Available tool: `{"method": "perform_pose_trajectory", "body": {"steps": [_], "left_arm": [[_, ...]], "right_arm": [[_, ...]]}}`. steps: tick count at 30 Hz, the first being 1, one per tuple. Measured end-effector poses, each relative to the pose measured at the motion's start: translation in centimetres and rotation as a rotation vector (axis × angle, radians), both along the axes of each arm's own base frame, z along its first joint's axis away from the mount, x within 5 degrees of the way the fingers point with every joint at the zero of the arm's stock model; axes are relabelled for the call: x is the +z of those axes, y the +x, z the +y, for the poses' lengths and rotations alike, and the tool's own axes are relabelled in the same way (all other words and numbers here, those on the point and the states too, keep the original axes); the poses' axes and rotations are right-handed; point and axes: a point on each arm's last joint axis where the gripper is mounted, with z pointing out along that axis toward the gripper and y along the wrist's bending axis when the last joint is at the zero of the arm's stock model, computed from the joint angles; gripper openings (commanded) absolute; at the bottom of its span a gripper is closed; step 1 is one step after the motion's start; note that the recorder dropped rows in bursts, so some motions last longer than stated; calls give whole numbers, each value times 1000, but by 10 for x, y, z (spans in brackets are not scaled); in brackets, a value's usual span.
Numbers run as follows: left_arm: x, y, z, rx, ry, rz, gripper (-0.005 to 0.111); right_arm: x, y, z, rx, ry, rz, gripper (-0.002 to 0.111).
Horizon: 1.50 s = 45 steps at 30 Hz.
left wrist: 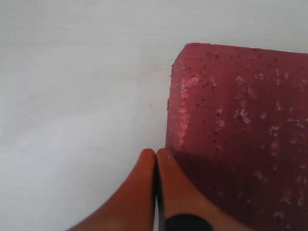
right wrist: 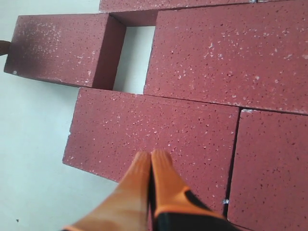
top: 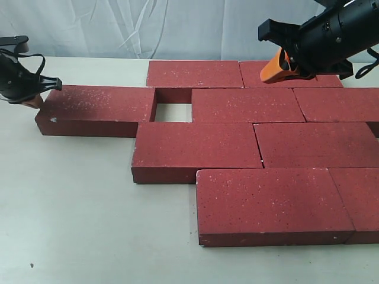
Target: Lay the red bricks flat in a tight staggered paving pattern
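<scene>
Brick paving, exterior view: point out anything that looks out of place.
The leftmost brick sits apart from its row neighbour, leaving a square gap that shows the table. A small white chip marks its near-left corner. The shut left end effector is at its outer end.

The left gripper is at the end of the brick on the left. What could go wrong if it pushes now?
1. The left gripper, shut, is one narrow tip at the end of the left brick; an off-centre push may turn the brick instead of closing the gap.
2. The tip may slip off the end.
3. The sliding brick may rub and shift the front brick.
</scene>
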Motion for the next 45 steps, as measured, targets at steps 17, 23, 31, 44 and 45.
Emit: {"method": "perform_pose_trajectory", "body": {"steps": [17, 23, 31, 44, 45], "left_arm": [[0, -2, -10, -41, -107, 20, 0], [-5, -1, -14, -47, -151, 31, 0], [-13, -2, -21, -77, -167, 58, 0], [-35, -4, -49, -143, -192, 127, 0], [-35, -4, -51, -145, -195, 129, 0]], "right_arm": [[0, 0, 0, 0, 0, 0, -1], [0, 0, 0, 1, 0, 0, -1], [0, 0, 0, 1, 0, 0, -1], [0, 0, 0, -1, 0, -2, -1], [0, 0, 0, -1, 0, -2, -1]]}}
